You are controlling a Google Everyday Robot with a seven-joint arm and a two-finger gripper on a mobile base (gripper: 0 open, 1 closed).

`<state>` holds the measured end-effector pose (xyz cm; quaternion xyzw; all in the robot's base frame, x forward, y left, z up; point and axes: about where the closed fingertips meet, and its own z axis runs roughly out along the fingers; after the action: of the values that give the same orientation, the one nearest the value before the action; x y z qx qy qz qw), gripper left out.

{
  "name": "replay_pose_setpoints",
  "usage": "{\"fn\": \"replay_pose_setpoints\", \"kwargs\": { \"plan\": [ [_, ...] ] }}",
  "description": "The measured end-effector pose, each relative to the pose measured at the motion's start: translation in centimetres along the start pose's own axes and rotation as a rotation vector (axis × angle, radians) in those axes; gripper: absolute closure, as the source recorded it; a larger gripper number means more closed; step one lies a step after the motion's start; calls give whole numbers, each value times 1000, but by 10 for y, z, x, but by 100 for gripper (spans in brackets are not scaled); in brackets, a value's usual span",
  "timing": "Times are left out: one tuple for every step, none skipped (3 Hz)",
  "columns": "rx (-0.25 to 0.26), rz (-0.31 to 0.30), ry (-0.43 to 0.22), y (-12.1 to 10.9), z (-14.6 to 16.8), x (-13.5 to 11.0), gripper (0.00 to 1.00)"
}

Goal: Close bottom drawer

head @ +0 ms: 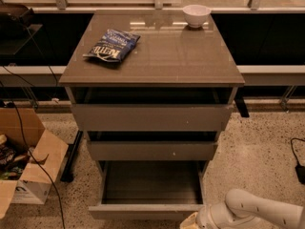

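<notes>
The bottom drawer [151, 210] is the lowest of three grey-brown drawers and stands pulled far out, its dark grey inside empty. Its flat front panel runs along the lower edge of the view. My white arm comes in from the lower right. The gripper [190, 222] sits at the bottom edge, right next to the right end of the drawer's front panel, and is mostly cut off by the frame.
The middle drawer [152, 150] and the top drawer [151, 117] stand slightly out. A blue chip bag [111, 45] and a white bowl [196, 15] lie on the cabinet top. An open cardboard box [24, 163] and cables are on the floor at left.
</notes>
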<state>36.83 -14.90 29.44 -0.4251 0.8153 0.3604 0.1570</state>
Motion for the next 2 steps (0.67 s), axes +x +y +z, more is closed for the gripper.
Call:
{"fn": "replay_pose_setpoints", "kwargs": {
  "plan": [
    [26, 29, -14, -32, 26, 17, 100],
    [36, 53, -33, -64, 47, 29, 100]
  ]
}}
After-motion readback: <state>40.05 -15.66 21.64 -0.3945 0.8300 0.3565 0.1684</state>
